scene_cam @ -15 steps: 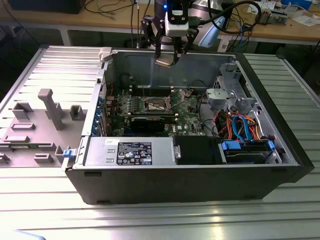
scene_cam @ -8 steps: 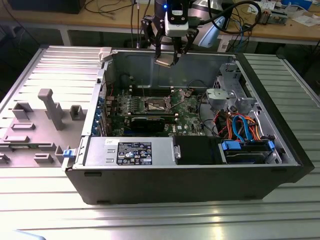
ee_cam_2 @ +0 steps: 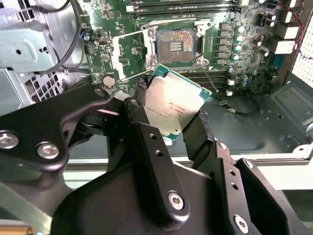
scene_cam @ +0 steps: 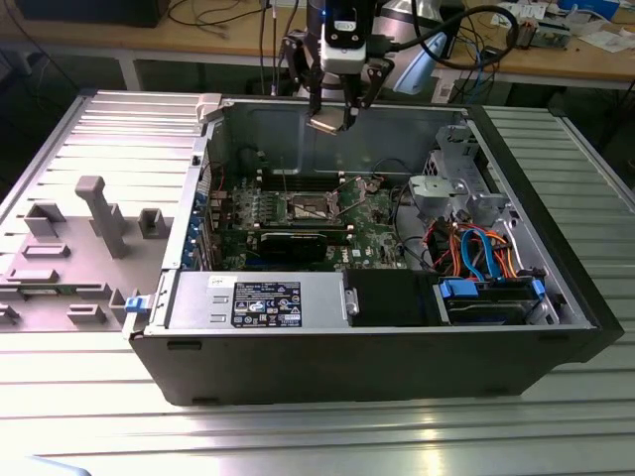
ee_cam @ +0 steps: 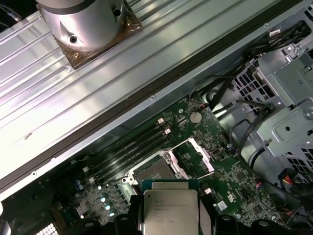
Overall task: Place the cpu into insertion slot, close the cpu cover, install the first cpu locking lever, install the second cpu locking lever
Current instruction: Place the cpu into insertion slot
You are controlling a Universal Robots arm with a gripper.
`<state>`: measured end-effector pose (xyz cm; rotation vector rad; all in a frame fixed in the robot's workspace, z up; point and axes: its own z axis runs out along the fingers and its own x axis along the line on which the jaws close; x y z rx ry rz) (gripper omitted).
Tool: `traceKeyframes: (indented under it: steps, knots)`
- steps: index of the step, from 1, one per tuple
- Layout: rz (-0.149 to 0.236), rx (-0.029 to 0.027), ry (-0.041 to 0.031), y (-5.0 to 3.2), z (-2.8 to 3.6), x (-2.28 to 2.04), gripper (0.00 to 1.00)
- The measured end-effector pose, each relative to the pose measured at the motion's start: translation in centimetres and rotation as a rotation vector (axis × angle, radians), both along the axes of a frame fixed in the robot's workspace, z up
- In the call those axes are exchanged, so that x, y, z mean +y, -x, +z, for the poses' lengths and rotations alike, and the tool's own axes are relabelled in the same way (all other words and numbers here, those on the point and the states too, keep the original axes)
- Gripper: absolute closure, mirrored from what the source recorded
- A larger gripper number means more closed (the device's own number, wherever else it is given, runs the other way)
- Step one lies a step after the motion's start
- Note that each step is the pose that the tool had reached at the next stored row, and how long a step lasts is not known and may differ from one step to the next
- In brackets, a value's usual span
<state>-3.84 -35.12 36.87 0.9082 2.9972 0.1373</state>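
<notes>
The claw (ee_cam_2: 170, 115) was clamped on the cpu (ee_cam_2: 173, 98), with a black finger (ee_cam_2: 143, 125) on each of two opposite edges. You could see the chip's silver top in both wrist views. In the exterior view the claw (scene_cam: 332, 117) hung up high over the back wall of the open computer case (scene_cam: 347, 349), well apart from the motherboard (ee_cam_2: 244, 63). Down on that green board the insertion slot (ee_cam_2: 176, 44) had its pin field showing. The cpu cover (ee_cam_2: 128, 56) was flipped open right beside it. The case sat on a ribbed metal surface (scene_cam: 298, 441).
</notes>
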Motion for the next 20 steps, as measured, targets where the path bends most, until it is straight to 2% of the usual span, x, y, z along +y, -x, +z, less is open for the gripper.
traceKeyframes:
  steps: [2, 16, 20]
  knots:
    - [-0.017, 0.0, 0.0001, 0.0, -0.01, 0.0, 0.46]
    - [-0.02, 0.0, 0.0002, 0.0, -0.01, 0.0, 0.46]
    - [-0.049, 0.0, 0.0002, 0.0, -0.04, 0.0, 0.46]
